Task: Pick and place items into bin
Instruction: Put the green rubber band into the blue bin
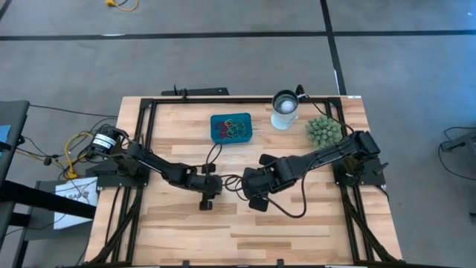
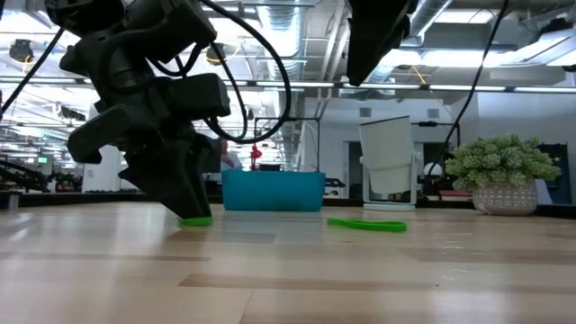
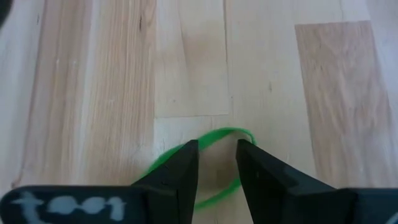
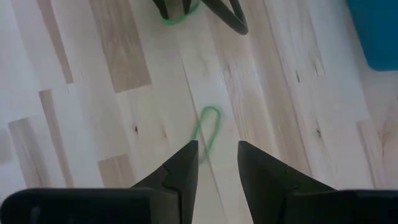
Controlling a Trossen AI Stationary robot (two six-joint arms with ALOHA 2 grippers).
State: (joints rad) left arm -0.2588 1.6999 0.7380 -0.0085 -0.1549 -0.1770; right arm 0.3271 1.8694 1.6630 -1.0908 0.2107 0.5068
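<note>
While both arms meet at mid-frame in the high view, the bin [image 1: 231,127] sits above them at upper centre, already holding a tangle of coloured bands; the left gripper [image 1: 207,195] and right gripper [image 1: 253,193] lie close together. Low view: the left gripper is down at the tabletop on a green band [image 2: 195,220] at lower left, a second green band [image 2: 367,225] lying flat right of centre. Left wrist view: fingers parted, straddling that band at bottom centre. Right wrist view: fingers apart, empty, above the second band at centre. Judgement: pick step in hand; next, close squarely and lift without the band slipping.
</note>
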